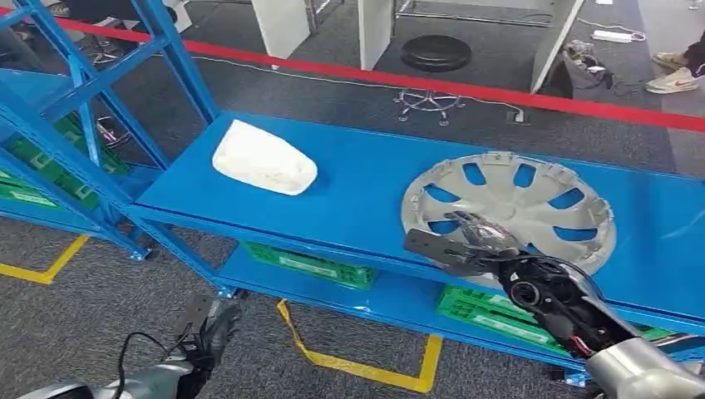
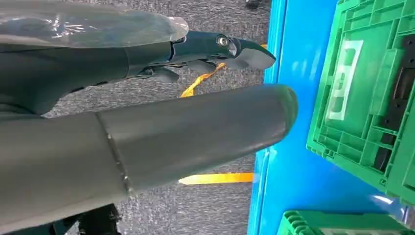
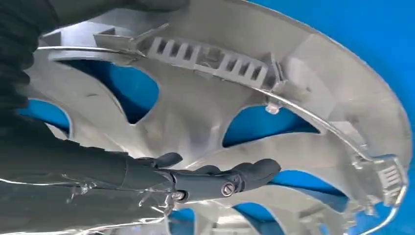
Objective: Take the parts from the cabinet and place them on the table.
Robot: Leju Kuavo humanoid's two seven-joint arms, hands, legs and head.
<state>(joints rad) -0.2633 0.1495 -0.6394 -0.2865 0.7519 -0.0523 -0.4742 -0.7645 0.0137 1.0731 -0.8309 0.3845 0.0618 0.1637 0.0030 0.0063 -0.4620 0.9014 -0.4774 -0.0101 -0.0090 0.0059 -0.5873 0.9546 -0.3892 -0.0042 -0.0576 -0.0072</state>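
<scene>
Lay flat on the smooth blue metal shelf (image 1: 366,179) of the cabinet (image 1: 100,125): a round silver plastic wheel cover (image 1: 509,214), inner side up, spoked, with curved cut-outs showing blue beneath and a ribbed rim studded with clips. Rested further along the same shelf, well apart from it: a white lumpy wedge-shaped part (image 1: 263,158), rough and chalky in look. Reached over the near edge of the wheel cover: the right hand (image 1: 478,241), dark and glossy, fingers (image 3: 244,175) stretched out over the spokes and thumb apart. Could not tell from the close view whether fingertips touched the plastic; nothing gripped. Hung low beside the shelving, over speckled grey carpet (image 1: 100,316): the left hand (image 1: 212,332), dark fingers loosely extended, thick grey thumb (image 2: 195,132) straight, holding nothing. Sat on the lower shelf: green moulded plastic crates (image 1: 312,266) with ribbed, latticed walls and pale labels. Marked on the carpet: yellow tape lines (image 1: 366,370) in angular outlines. Strung above the floor behind the shelving: a red strip. Stood beyond the strip: a black round stool (image 1: 435,58) on a chrome base.
</scene>
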